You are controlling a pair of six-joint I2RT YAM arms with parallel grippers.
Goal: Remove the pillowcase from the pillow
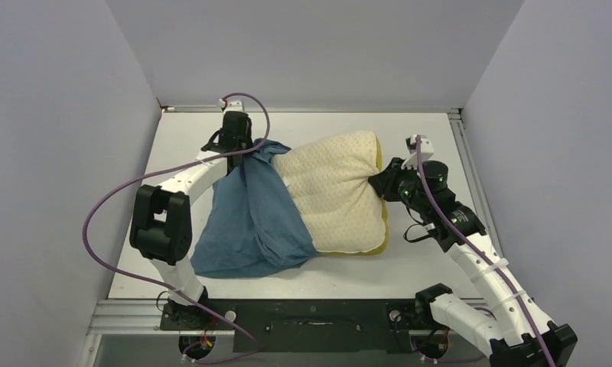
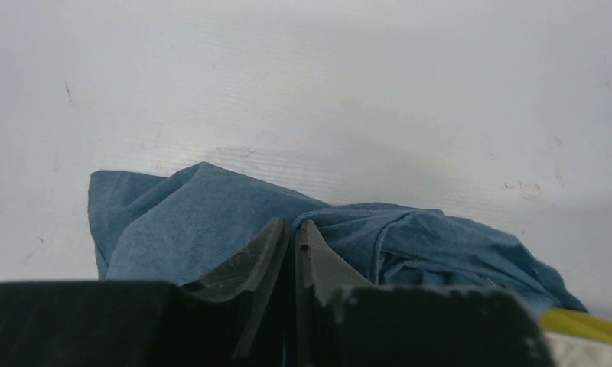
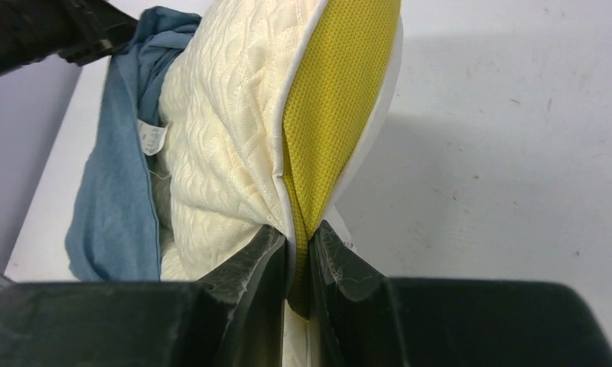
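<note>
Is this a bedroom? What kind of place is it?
Probably a robot lab test booth, not a bedroom: plain grey walls box in a white table, and two bolted-down robot arms work there, left gripper pinching the pillowcase, right gripper pinching the pillow.

Pale lavender walls (image 1: 50,115) enclose a white table (image 1: 410,267).

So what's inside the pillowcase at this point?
Only the left end of the pillow sits in the mouth of the pillowcase; the rest lies bare. How deep it reaches, and anything else in there, the cloth hides.
</note>
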